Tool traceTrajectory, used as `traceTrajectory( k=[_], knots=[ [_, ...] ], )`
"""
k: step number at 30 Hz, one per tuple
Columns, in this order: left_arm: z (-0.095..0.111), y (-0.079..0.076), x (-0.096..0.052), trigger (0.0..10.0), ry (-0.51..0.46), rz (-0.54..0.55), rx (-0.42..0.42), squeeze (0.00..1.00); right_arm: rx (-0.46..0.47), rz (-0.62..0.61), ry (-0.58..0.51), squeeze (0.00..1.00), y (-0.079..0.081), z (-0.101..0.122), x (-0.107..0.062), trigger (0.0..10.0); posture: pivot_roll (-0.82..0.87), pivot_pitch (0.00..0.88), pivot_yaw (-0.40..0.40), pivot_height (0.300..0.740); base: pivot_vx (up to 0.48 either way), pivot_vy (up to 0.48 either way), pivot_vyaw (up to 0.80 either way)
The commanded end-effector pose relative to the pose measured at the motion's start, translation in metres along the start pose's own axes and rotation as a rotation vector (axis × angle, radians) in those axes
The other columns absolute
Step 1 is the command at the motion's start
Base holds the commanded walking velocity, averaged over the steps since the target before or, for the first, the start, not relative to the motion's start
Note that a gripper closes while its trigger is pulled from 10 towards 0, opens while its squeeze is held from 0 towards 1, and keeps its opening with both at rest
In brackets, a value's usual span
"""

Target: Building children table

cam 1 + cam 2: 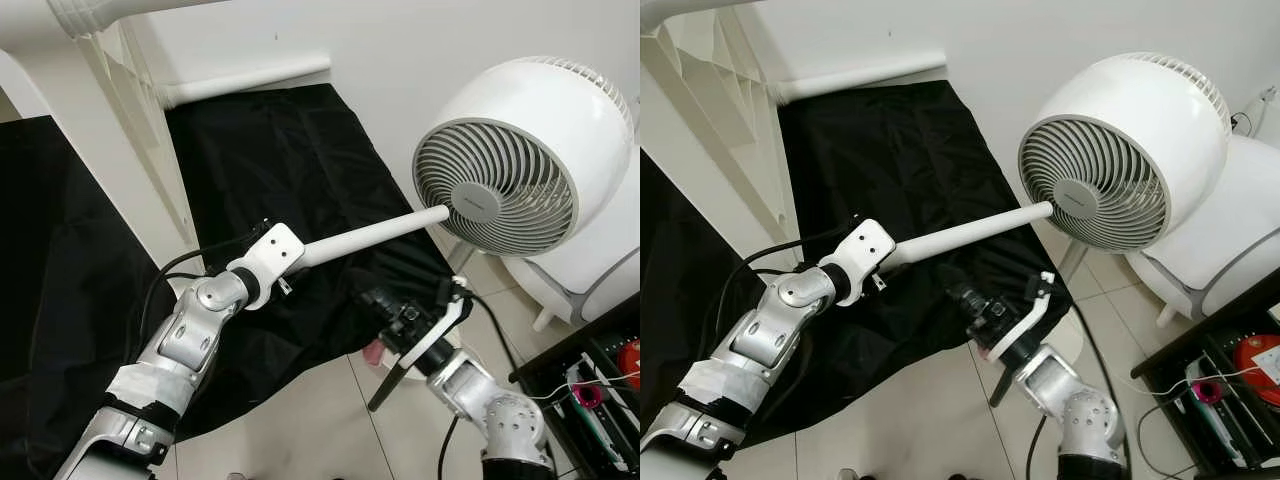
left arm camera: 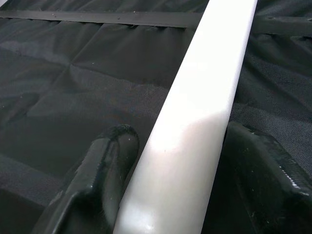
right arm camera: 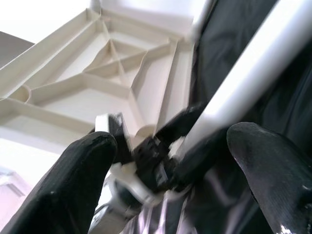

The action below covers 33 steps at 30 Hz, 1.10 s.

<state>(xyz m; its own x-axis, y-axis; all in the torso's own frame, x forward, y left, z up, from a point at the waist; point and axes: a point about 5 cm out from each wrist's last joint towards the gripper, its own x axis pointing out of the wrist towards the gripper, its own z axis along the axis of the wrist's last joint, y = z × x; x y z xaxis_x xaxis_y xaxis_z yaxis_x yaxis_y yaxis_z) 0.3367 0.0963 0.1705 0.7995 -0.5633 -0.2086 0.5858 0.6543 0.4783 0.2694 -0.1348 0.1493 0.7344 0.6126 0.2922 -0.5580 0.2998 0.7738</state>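
My left gripper (image 1: 298, 256) is shut on a long white table leg (image 1: 375, 232), which it holds out level above the black cloth, its far tip next to the fan's grille. In the left wrist view the leg (image 2: 195, 107) lies between the two black fingers (image 2: 105, 161). The white table top (image 1: 105, 110) stands tilted at the upper left, and its ribbed underside (image 3: 112, 68) faces the right wrist camera. My right gripper (image 1: 388, 318) hovers lower right of the leg, open, with nothing between its fingers (image 3: 68, 185).
A big white fan (image 1: 510, 160) stands on the tiles at the right, close to the leg's tip. Black cloth (image 1: 290, 150) covers a table ahead. A white tube (image 1: 245, 80) lies along the wall. A black shelf (image 1: 590, 385) with cables sits at the lower right.
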Motion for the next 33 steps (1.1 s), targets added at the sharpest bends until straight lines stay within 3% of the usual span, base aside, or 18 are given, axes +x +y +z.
traceTrajectory(
  k=[1, 2, 4, 5, 9, 13, 17, 23, 27, 33],
  knots=[
    [-0.016, 0.017, -0.006, 10.0, 0.071, 0.158, -0.034, 0.00, -0.069, -0.042, -0.037, 0.00, 0.000, 0.006, -0.001, 10.0, -0.01, 0.144, -0.007, 0.740, 0.000, 0.000, 0.00],
    [-0.016, 0.017, -0.006, 10.0, 0.071, 0.158, -0.034, 0.00, -0.069, -0.042, -0.037, 0.00, 0.000, 0.006, -0.001, 10.0, -0.01, 0.144, -0.007, 0.740, 0.000, 0.000, 0.00],
    [-0.011, 0.019, -0.008, 10.0, 0.039, 0.155, -0.056, 0.00, -0.193, -0.102, -0.074, 0.00, 0.001, 0.017, -0.001, 10.0, 0.00, 0.138, -0.007, 0.740, 0.000, 0.000, 0.00],
    [-0.011, 0.019, -0.008, 10.0, 0.039, 0.155, -0.056, 0.00, -0.193, -0.102, -0.074, 0.00, 0.001, 0.017, -0.001, 10.0, 0.00, 0.138, -0.007, 0.740, 0.000, 0.000, 0.00],
    [0.003, 0.022, -0.020, 10.0, -0.041, 0.166, -0.194, 0.00, -0.413, -0.185, -0.121, 0.00, 0.004, 0.036, 0.007, 10.0, 0.02, 0.121, -0.026, 0.740, 0.000, 0.000, 0.00],
    [0.008, 0.018, -0.024, 10.0, -0.083, 0.143, -0.260, 0.00, -0.447, -0.193, -0.124, 0.00, 0.005, 0.039, 0.012, 10.0, 0.03, 0.117, -0.033, 0.740, 0.000, 0.000, 0.00],
    [0.017, 0.005, -0.033, 10.0, -0.166, 0.076, -0.337, 0.00, -0.494, -0.189, -0.092, 0.00, 0.005, 0.034, 0.020, 10.0, 0.04, 0.114, -0.049, 0.740, 0.000, 0.000, 0.00],
    [0.020, -0.015, -0.047, 10.0, -0.223, 0.016, -0.314, 0.00, -0.603, -0.203, -0.070, 0.00, 0.003, 0.033, 0.022, 10.0, 0.05, 0.112, -0.058, 0.740, 0.000, 0.000, 0.00],
    [0.021, -0.013, -0.053, 10.0, -0.270, 0.055, -0.357, 0.00, -0.690, -0.240, -0.080, 0.00, 0.001, 0.036, 0.020, 10.0, 0.06, 0.103, -0.064, 0.740, 0.000, 0.000, 0.00],
    [0.002, -0.001, -0.063, 10.0, -0.274, 0.260, -0.444, 0.00, -0.865, -0.371, -0.142, 0.00, -0.010, 0.042, 0.012, 10.0, 0.05, 0.077, -0.036, 0.740, 0.000, 0.000, 0.00]
  ],
)
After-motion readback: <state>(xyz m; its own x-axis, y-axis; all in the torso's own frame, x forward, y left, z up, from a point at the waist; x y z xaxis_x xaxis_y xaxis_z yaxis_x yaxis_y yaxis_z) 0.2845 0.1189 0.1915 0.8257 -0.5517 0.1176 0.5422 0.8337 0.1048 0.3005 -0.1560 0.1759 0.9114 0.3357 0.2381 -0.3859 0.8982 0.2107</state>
